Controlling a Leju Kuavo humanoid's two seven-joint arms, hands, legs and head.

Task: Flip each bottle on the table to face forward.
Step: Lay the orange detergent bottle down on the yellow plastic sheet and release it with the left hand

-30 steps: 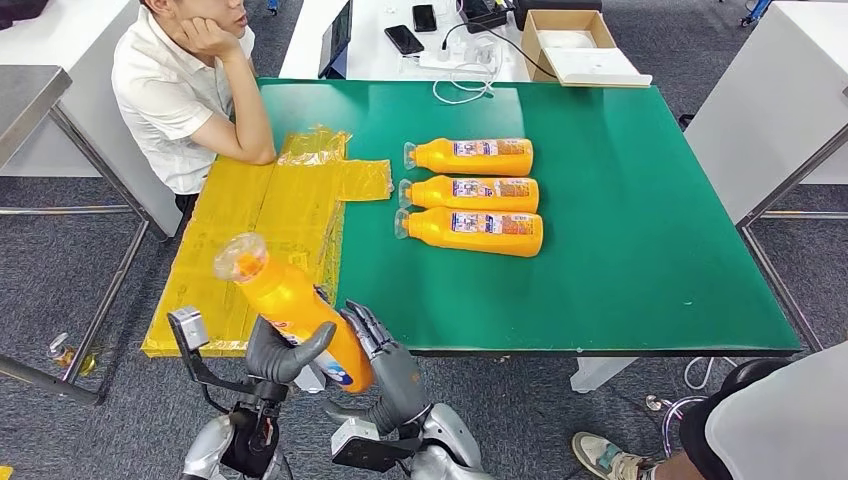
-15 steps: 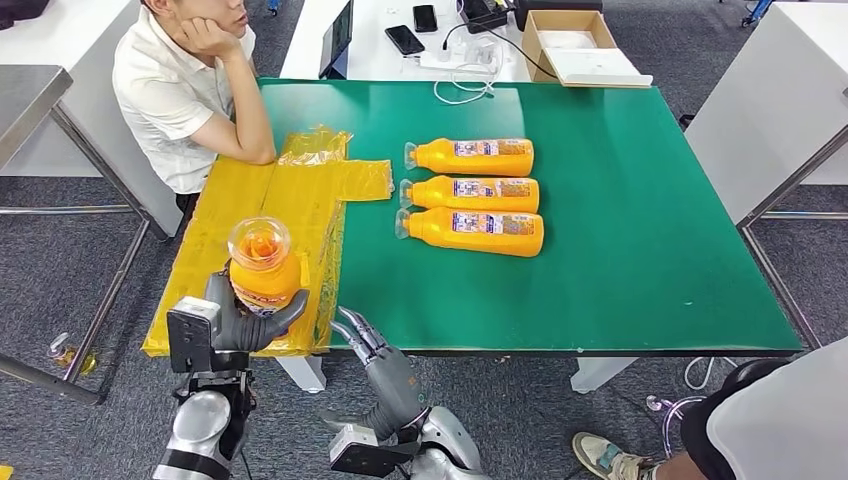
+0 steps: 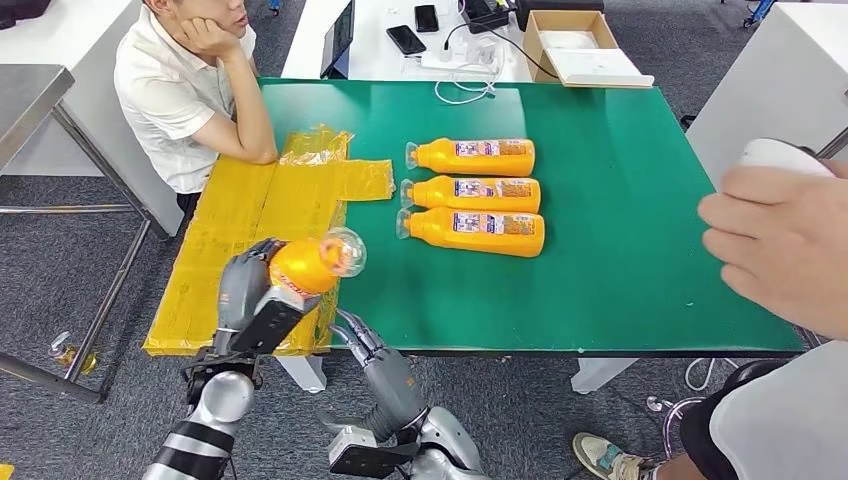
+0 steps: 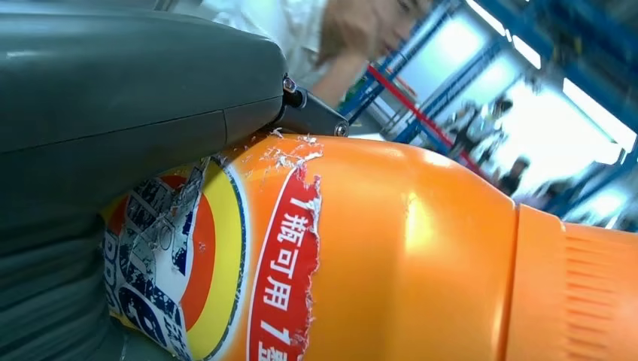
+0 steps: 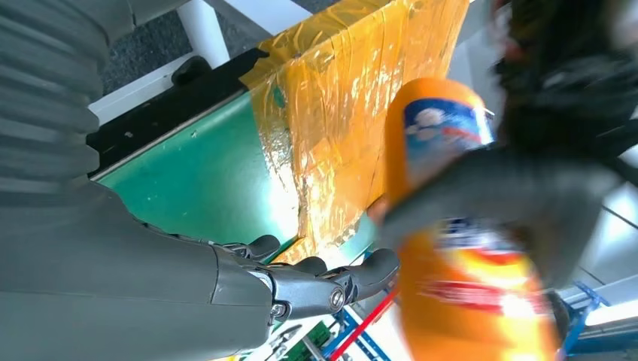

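My left hand [image 3: 247, 291] grips an orange bottle [image 3: 310, 263] above the table's near left corner, its clear cap pointing right toward the green mat. Up close, that bottle [image 4: 391, 263] shows a torn red, white and blue label, with the left hand [image 4: 113, 113] wrapped over it. My right hand [image 3: 372, 352] hovers just in front of the front table edge, fingers apart, holding nothing; its fingers [image 5: 331, 282] sit beside the held bottle [image 5: 459, 233]. Three orange bottles [image 3: 470, 157] [image 3: 470, 192] [image 3: 470, 230] lie side by side mid-table, caps to the left.
Yellow taped sheets [image 3: 270, 215] cover the table's left part. A person [image 3: 185, 85] sits at the far left corner, leaning on it. Another person's hand [image 3: 785, 245] reaches in close at the right. Phones, cables and a cardboard box [image 3: 580, 45] lie on the white table behind.
My left hand has turned the bottle from cap-up to lying sideways with the cap pointing right. A person's hand has come in at the right. My right hand stays put.
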